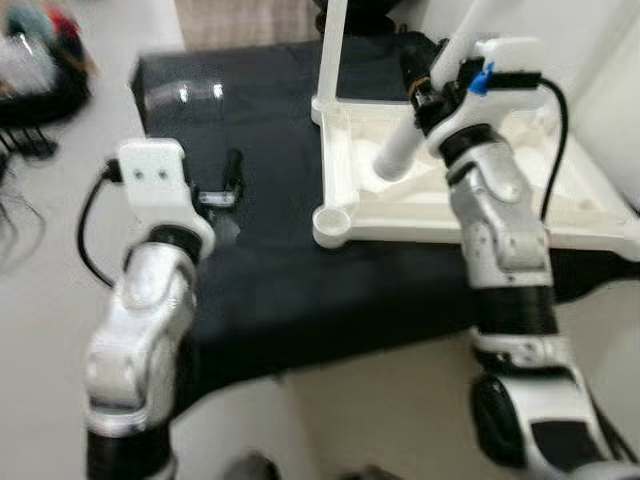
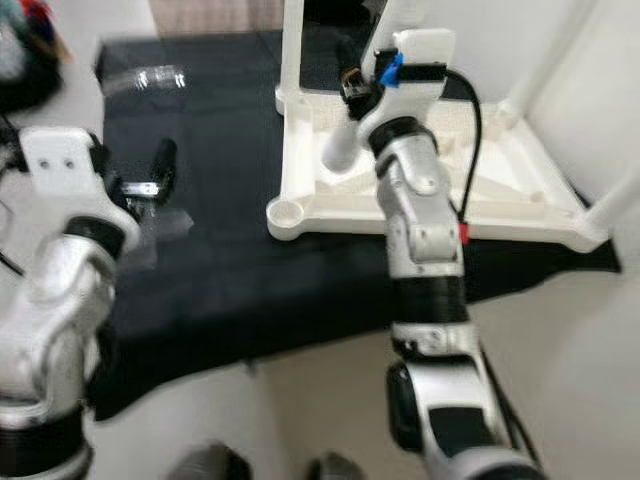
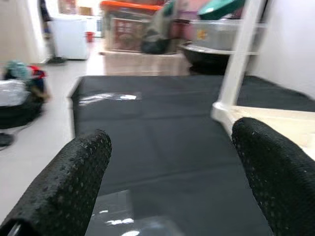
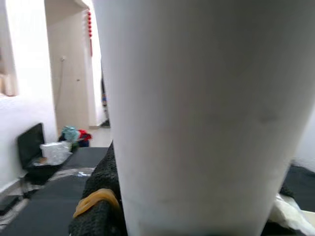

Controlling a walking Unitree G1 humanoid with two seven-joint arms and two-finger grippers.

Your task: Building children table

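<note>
Left eye view: the upturned white tabletop (image 1: 480, 215) lies on the black mat (image 1: 270, 270); the right end effector (image 1: 425, 95) is clamped on a white leg (image 1: 430, 110), its long axis slanting down into the tabletop.

Left wrist view: the left end effector (image 3: 172, 182) gapes empty over the mat, tabletop corner beside it

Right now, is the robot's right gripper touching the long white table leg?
Touching. In the right wrist view, the black fingers press against the white table leg; the left eye view shows the right gripper wrapped round it.
</note>
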